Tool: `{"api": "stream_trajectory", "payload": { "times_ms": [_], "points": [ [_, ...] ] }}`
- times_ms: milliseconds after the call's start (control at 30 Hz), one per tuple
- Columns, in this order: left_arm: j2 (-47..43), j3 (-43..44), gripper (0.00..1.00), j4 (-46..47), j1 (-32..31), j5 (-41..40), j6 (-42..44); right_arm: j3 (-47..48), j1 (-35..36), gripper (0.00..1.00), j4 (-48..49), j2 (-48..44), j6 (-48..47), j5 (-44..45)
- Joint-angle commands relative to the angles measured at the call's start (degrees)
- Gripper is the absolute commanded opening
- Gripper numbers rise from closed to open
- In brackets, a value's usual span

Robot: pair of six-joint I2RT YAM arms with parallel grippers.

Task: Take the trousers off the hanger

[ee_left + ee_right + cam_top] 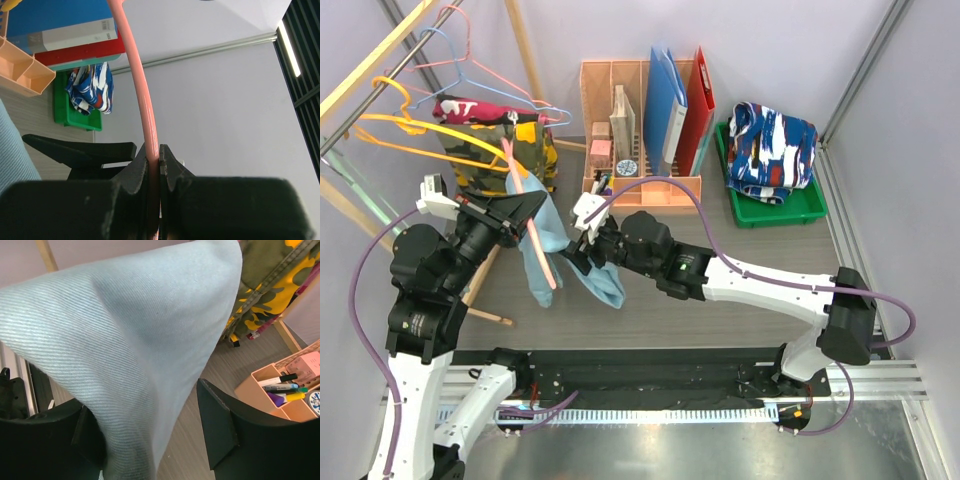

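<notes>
A pair of plain light blue trousers (608, 287) hangs draped over a pink hanger (542, 258) at the table's middle left. My left gripper (525, 215) is shut on the hanger's pink bar (142, 90), seen pinched between the jaws (159, 150). My right gripper (578, 262) is open, its jaws on either side of the hanging light blue cloth (125, 340); the cloth lies against one finger and stands apart from the other (215, 425). Yellow-olive camouflage trousers (525, 145) and pink camouflage ones (460, 108) hang on the rack behind. Navy-white-red print trousers (772, 145) lie in a green tray (760, 212).
A peach desk organizer (640, 130) with blue and red folders stands at the back centre. A wooden rack with yellow, blue and pink wire hangers (410, 125) fills the back left; its leg (485, 315) lies across the table near my left arm.
</notes>
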Motion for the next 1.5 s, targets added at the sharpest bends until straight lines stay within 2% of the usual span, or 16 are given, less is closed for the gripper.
{"api": "stream_trajectory", "payload": {
  "times_ms": [0, 200, 367, 433, 500, 567, 600, 633, 667, 733, 900, 1033, 1267, 1467],
  "points": [
    [-1.70, 2.28, 0.00, 13.32, -0.54, 3.73, -0.74, 0.64, -1.60, 0.68, 1.28, -1.55, -0.45, 0.33],
    [-1.61, 2.02, 0.00, 14.02, -0.71, 4.52, -1.71, 1.17, -1.60, 0.69, 8.13, 1.18, 2.45, -1.43],
    [-1.52, 1.58, 0.00, 14.37, -0.80, 4.79, -2.41, 0.03, -0.98, 0.68, 19.12, 3.38, 2.45, 0.05],
    [-1.52, 1.23, 0.00, 14.64, -0.89, 4.79, -2.58, 0.12, -0.72, 0.65, 23.50, 4.17, 1.75, 1.46],
    [-1.61, 1.05, 0.00, 14.72, -0.89, 4.96, -2.76, -0.49, -0.37, 0.58, 27.46, 5.05, 1.31, 3.30],
    [-1.70, 0.70, 0.00, 15.07, -0.98, 5.05, -3.02, -0.24, -0.28, 0.42, 32.65, 6.44, 1.57, 4.54],
    [-1.70, 0.53, 0.00, 15.25, -0.98, 5.14, -3.11, 0.20, -0.28, 0.38, 33.88, 6.98, 1.57, 5.24],
    [-1.70, 0.52, 0.00, 15.25, -1.06, 5.14, -3.11, 0.73, -0.19, 0.30, 35.55, 7.50, 1.66, 5.59],
    [-1.70, 0.52, 0.00, 15.25, -1.24, 5.31, -3.11, 1.78, -0.01, 0.13, 36.35, 7.95, 1.66, 6.73],
    [-1.87, 0.35, 0.00, 15.08, -1.50, 5.23, -2.67, 2.66, 0.69, 0.01, 38.19, 8.83, 1.40, 9.89],
    [-3.71, 0.61, 0.00, 10.60, -2.38, 3.48, 0.31, 2.93, 2.62, 0.01, 41.10, 6.72, 0.69, 15.52],
    [-6.26, 1.67, 0.00, 4.45, -2.56, -0.13, 5.23, 2.58, 3.68, 0.01, 41.45, 2.08, 3.67, 18.34],
    [-10.75, -2.20, 0.00, 1.28, -2.56, -4.35, 6.91, 6.87, 3.68, 0.01, 39.96, -2.77, 14.30, 14.31],
    [-12.77, -3.43, 0.00, 0.75, -2.56, -5.40, 6.82, 11.97, 3.77, 0.01, 35.92, -4.97, 18.79, 13.42]
  ]
}}
